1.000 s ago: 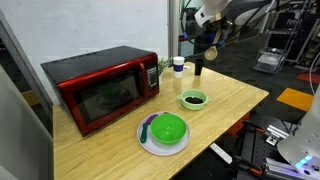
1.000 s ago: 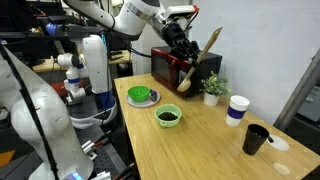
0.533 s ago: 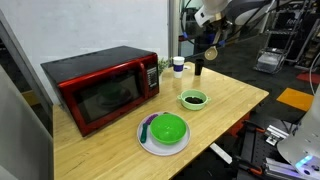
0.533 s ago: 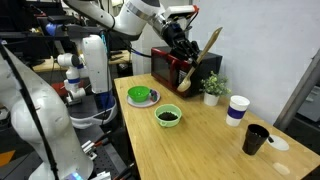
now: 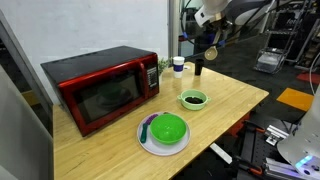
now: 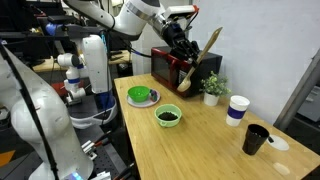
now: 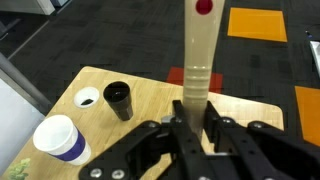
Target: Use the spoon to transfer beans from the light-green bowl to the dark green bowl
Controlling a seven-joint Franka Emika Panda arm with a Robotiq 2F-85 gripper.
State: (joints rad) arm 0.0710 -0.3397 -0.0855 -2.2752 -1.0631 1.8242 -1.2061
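Spoon gripped, scooping not begun.
My gripper [image 6: 181,47] clenches the spoon [image 6: 201,60] high above the table [image 6: 205,145]; beans [image 6: 168,115] fill the light-green bowl [image 6: 168,124], none visible in the dark green bowl [image 5: 170,127].

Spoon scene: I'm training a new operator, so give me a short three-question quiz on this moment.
1. True or false: the gripper is shut on the spoon.
2. The dark green bowl sits on: A) the microwave, B) a white plate, C) a paper cup.
3. Which bowl holds the beans?
Key: 1 true; 2 B; 3 the light-green bowl.
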